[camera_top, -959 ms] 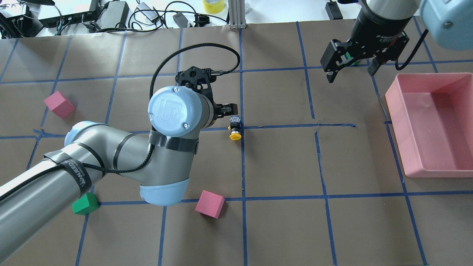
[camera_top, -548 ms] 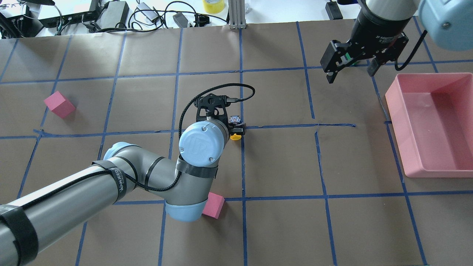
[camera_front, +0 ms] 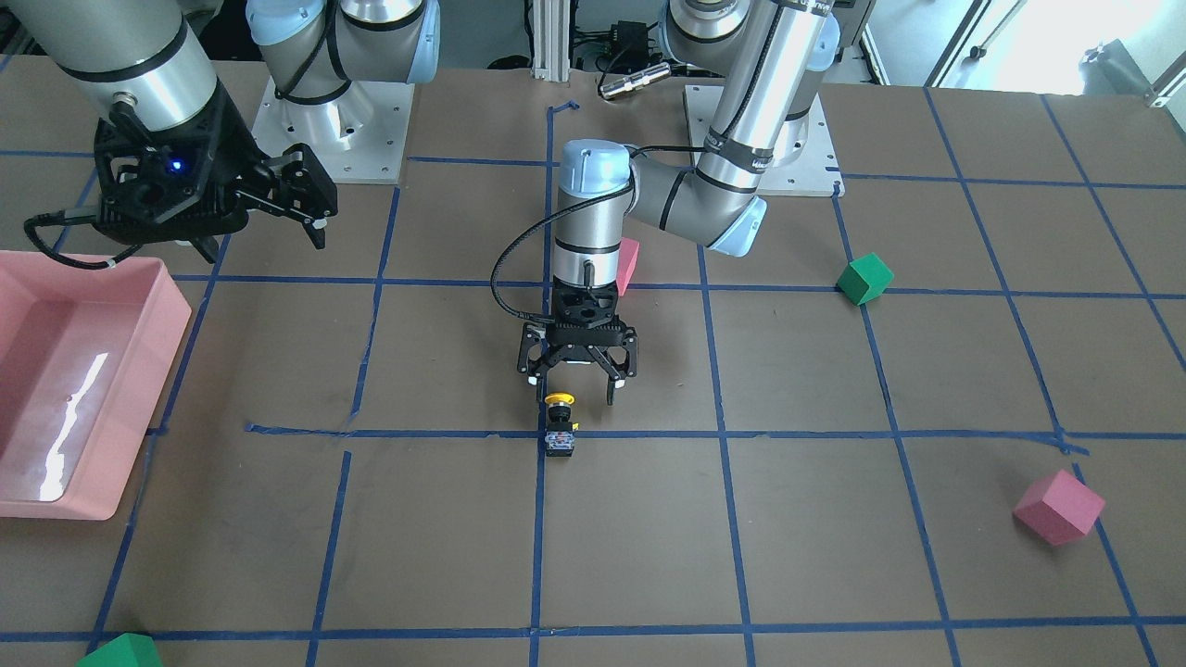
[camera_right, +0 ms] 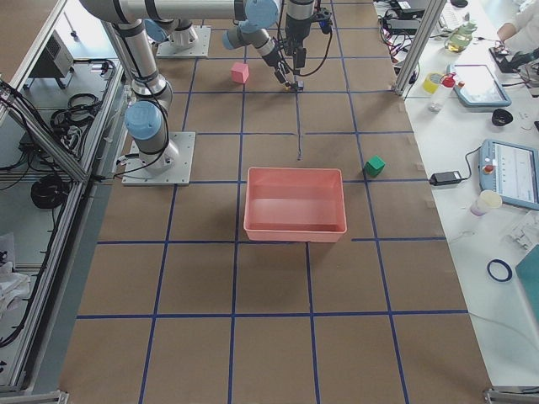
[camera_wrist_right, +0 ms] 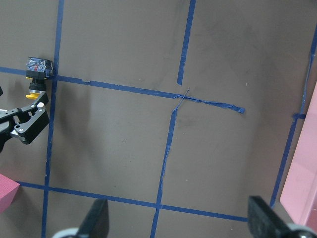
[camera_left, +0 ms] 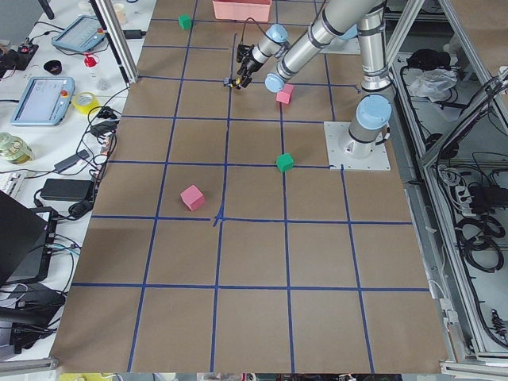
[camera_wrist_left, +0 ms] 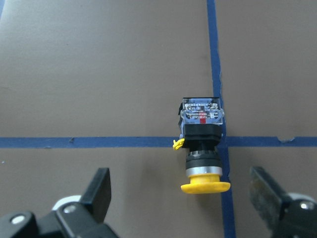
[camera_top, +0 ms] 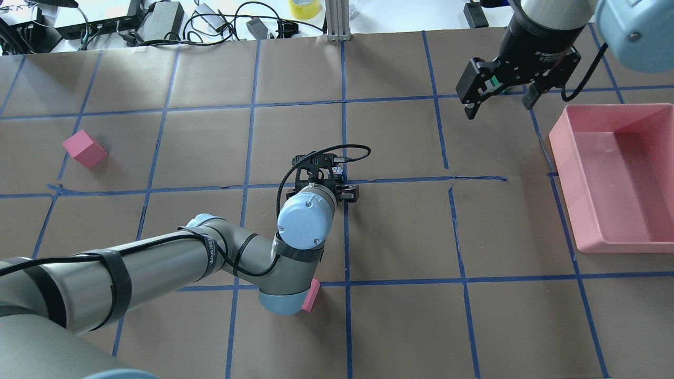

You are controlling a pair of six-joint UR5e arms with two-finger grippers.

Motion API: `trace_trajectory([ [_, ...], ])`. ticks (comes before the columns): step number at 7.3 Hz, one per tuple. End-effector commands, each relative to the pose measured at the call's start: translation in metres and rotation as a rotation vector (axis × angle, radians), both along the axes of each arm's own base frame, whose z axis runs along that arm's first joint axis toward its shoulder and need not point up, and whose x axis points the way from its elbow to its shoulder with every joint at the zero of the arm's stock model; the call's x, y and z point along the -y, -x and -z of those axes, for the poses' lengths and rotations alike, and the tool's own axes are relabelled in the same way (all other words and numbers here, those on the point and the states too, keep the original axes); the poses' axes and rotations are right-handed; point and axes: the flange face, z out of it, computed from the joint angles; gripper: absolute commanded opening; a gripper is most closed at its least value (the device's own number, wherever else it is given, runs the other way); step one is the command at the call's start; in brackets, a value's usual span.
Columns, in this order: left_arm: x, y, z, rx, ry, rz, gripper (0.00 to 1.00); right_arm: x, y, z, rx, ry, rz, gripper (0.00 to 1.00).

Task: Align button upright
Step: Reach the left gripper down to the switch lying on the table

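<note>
The button point(camera_wrist_left: 200, 144) lies on its side on a blue tape crossing, yellow cap toward the robot, silvery base block away. It also shows in the front view point(camera_front: 559, 421) and the right wrist view point(camera_wrist_right: 36, 74); in the overhead view only its base point(camera_top: 337, 170) peeks out past the wrist. My left gripper point(camera_front: 575, 390) is open and hangs just above the cap end, one finger point(camera_wrist_left: 99, 191) at each side, not touching. My right gripper point(camera_top: 500, 100) is open and empty, high at the far right.
A pink tray point(camera_top: 584, 200) stands at the right edge. A pink cube point(camera_top: 311, 296) lies partly under my left elbow, another pink cube point(camera_top: 84, 149) at far left. A green cube point(camera_front: 864, 278) and another green cube point(camera_front: 120, 651) lie in the front view.
My left arm has come down, bringing its open gripper over the button's cap end. The button has not moved. The right arm is still.
</note>
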Motion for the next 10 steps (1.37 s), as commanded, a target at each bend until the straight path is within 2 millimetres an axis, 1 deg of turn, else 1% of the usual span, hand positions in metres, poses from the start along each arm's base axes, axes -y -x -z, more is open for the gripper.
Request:
trace_trajectory([
  [1,-0.003,0.017,0.015,0.001,0.008,0.038,1.0,0.001,0.004,0.0,-0.009,0.0,0.009,1.0],
  [2,-0.002,0.019,0.013,0.011,0.015,0.058,1.0,0.001,0.004,0.0,-0.009,0.0,0.01,1.0],
  [3,0.002,0.02,0.011,0.019,0.023,0.073,0.84,0.001,0.005,0.0,-0.009,0.0,0.009,1.0],
  [4,0.001,0.02,0.011,0.025,0.022,0.082,0.62,0.001,0.005,0.0,-0.009,0.0,0.012,1.0],
  [5,0.0,0.02,0.01,0.032,0.025,0.094,0.37,0.001,0.005,0.0,-0.008,0.0,0.013,1.0],
  [6,0.0,0.018,0.01,0.034,0.022,0.092,0.08,0.001,0.005,0.0,-0.009,0.0,0.013,1.0],
  [7,-0.001,0.019,0.01,0.034,0.018,0.095,0.0,0.001,0.005,0.0,-0.009,0.001,0.015,1.0],
  [8,0.002,0.019,-0.003,0.035,0.036,0.103,0.0,0.002,0.005,0.001,-0.008,-0.002,0.015,1.0],
  [9,0.01,0.016,-0.015,0.047,0.055,0.109,0.0,0.002,0.005,0.001,-0.009,-0.001,0.015,1.0],
  [10,0.025,0.011,-0.027,0.072,-0.03,0.094,0.0,0.002,0.006,0.001,-0.008,0.0,0.015,1.0],
])
